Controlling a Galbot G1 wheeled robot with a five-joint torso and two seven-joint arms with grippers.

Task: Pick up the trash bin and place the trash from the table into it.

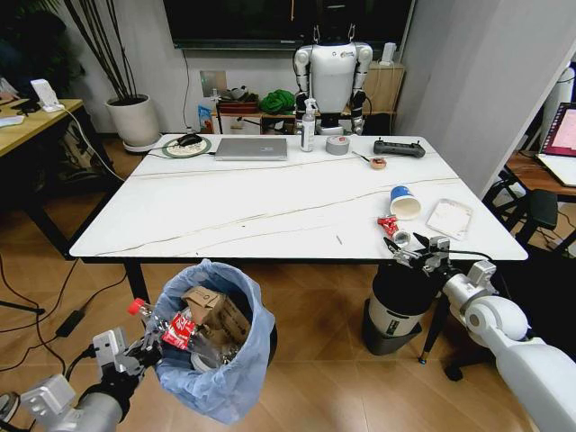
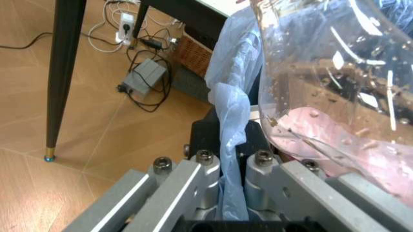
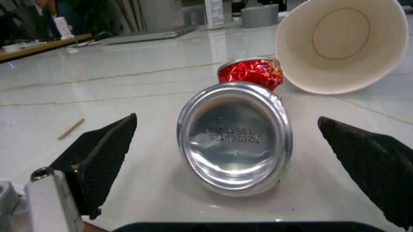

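While the right claw (image 3: pixel 235 159) brackets a can (image 3: pixel 235 137), a cup (image 3: pixel 339 43) lies behind.

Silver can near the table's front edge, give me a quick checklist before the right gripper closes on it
1. Right gripper open: ok, its black pads stand wide on either side.
2. Silver can centred between the pads: ok, it lies on its side with its base toward the wrist camera.
3. Neighbours clear: cannot tell; a tipped paper cup sits close behind the can.
4. Trash bin held: ok, the left gripper pinches the blue bag at the rim.
5. Room in the bin: cannot tell; a cardboard box and a bottle already reach the top.
6. Table around the can: ok.
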